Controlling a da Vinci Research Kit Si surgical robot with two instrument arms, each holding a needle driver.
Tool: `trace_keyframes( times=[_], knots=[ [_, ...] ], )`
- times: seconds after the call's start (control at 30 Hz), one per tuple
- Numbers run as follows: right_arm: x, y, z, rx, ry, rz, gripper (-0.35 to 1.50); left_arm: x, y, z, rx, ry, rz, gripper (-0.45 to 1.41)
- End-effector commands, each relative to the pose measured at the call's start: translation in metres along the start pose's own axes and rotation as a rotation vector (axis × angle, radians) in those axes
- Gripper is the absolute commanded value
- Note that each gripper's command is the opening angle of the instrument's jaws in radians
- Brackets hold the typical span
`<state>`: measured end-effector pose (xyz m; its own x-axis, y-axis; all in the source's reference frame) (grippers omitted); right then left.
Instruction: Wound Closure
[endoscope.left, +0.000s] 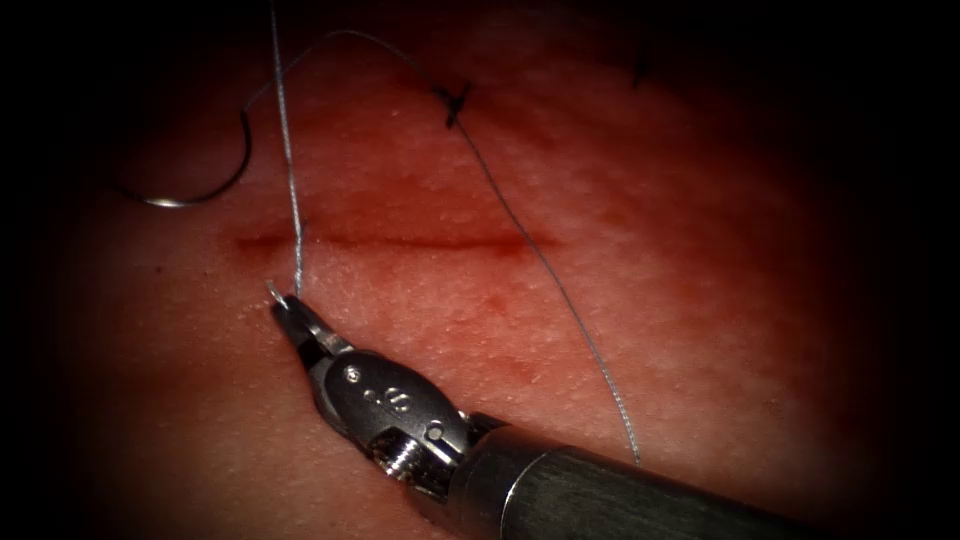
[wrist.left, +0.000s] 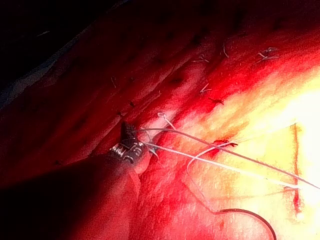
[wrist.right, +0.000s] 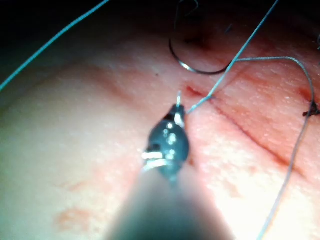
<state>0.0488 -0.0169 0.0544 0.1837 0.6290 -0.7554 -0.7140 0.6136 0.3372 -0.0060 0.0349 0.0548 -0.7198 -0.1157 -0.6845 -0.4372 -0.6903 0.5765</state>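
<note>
Near cut (endoscope.left: 390, 242): right tool (endoscope.left: 285, 305) grips thread (endoscope.left: 290, 180); one needle (endoscope.left: 215, 180) free.

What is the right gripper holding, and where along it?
The right gripper is shut on the thread near its short free end. The needle lies loose on the tissue.

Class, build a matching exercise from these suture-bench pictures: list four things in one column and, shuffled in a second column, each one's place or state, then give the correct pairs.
Things
1. Right arm's steel hand
2. Curved steel needle
3. Thin grey thread
4. Dark knotted stitch

States
A. Lying free on the pink tissue, upper left of the cut
B. Shut on the thread near its short end
C. Sitting above the cut
D. Rising from the hand across the cut

Pairs: 1-B, 2-A, 3-D, 4-C
</note>
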Motion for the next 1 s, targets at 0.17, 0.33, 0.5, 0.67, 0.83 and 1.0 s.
trace_keyframes(
  times=[0.17, 0.33, 0.5, 0.67, 0.83, 1.0],
  knots=[
    [-0.0007, -0.0012, 0.0006, 0.032, 0.006, -0.033, -0.35, -0.0003, -0.0012, 0.002, 0.014, -0.001, -0.006, -0.45],
    [-0.0012, -0.0014, 0.0007, 0.087, 0.029, -0.119, -0.35, -0.0004, -0.0008, 0.0019, 0.02, -0.001, -0.003, -0.45],
    [-0.0013, -0.0013, 0.0008, 0.182, 0.065, -0.224, -0.35, 0.0, -0.0003, 0.0013, 0.015, -0.003, -0.003, -0.45],
    [-0.0012, -0.0011, 0.001, 0.283, 0.054, -0.308, -0.35, 0.0012, 0.0008, -0.0003, 0.001, 0.01, -0.071, -0.45],
    [-0.0008, -0.0003, 0.0014, 0.434, -0.023, -0.337, 0.22, 0.0035, 0.0024, -0.0034, -0.068, 0.001, -0.164, -0.45],
    [0.0001, 0.0003, 0.0012, 0.509, -0.005, -0.343, 0.88, 0.0054, 0.0036, -0.0058, -0.108, 0.029, -0.19, -0.45]
  ],
)
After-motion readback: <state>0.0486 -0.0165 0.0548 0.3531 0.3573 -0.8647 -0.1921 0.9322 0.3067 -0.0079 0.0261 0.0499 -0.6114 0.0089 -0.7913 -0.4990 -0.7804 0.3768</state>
